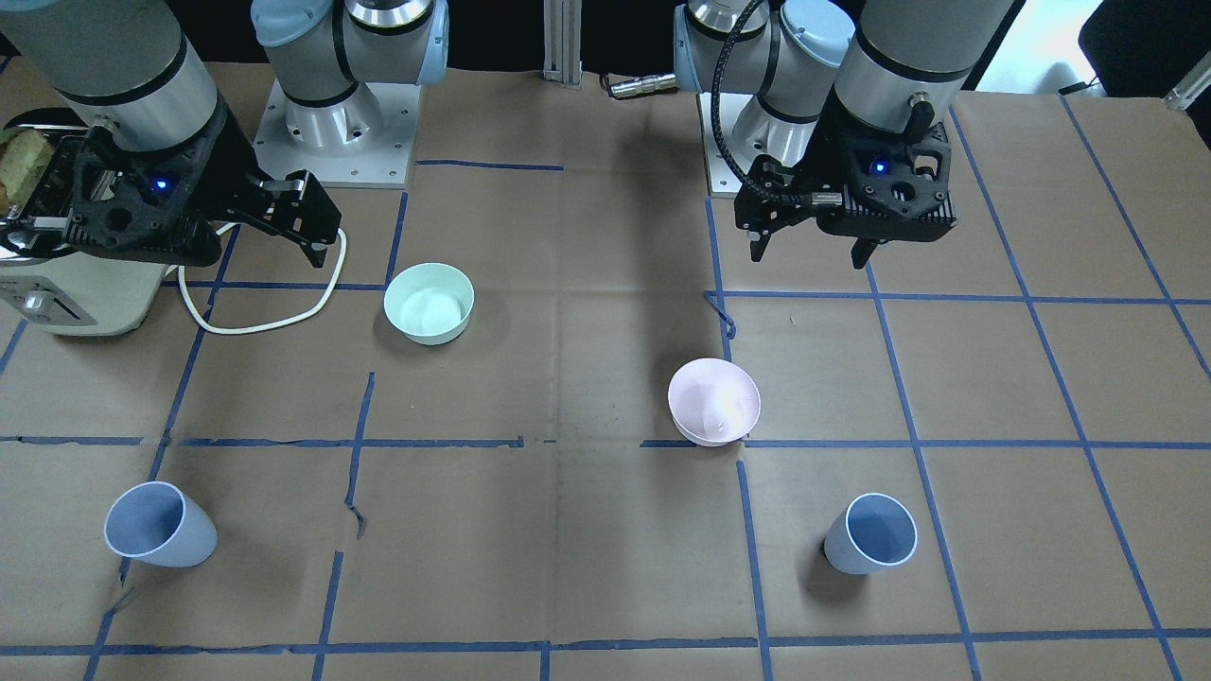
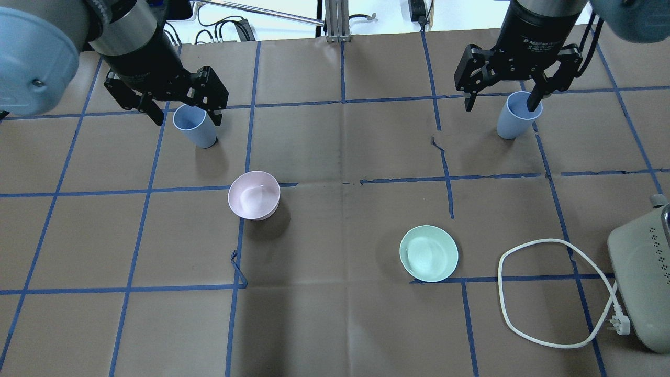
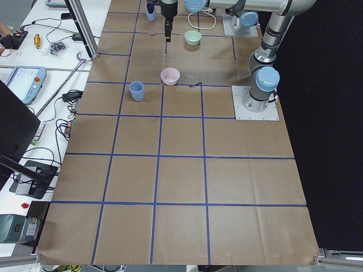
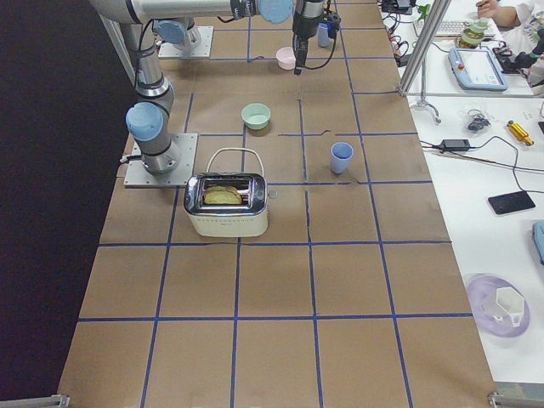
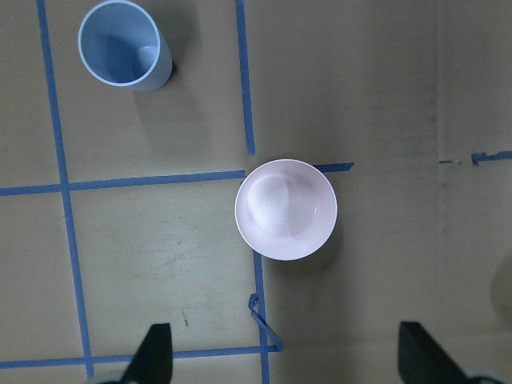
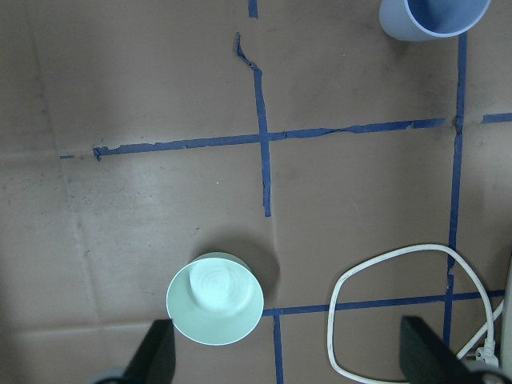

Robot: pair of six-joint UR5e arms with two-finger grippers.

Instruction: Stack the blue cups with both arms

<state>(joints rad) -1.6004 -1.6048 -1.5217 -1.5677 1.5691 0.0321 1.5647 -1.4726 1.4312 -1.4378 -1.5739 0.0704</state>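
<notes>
Two pale blue cups stand upright on the brown paper, far apart. One cup (image 2: 194, 125) is on my left side and also shows in the front view (image 1: 870, 534) and the left wrist view (image 5: 124, 54). The other cup (image 2: 515, 118) is on my right side and shows in the front view (image 1: 159, 537) and the right wrist view (image 6: 432, 16). My left gripper (image 1: 810, 253) (image 2: 187, 119) is open and empty, high above the table. My right gripper (image 2: 500, 104) (image 1: 284, 222) is also open, empty and high. Neither touches a cup.
A pale pink bowl (image 2: 254, 195) (image 5: 286, 210) sits left of centre and a mint-green bowl (image 2: 428, 253) (image 6: 214, 298) right of centre. A cream toaster (image 2: 641, 283) with a looped white cord (image 2: 544, 293) stands near my right arm's base.
</notes>
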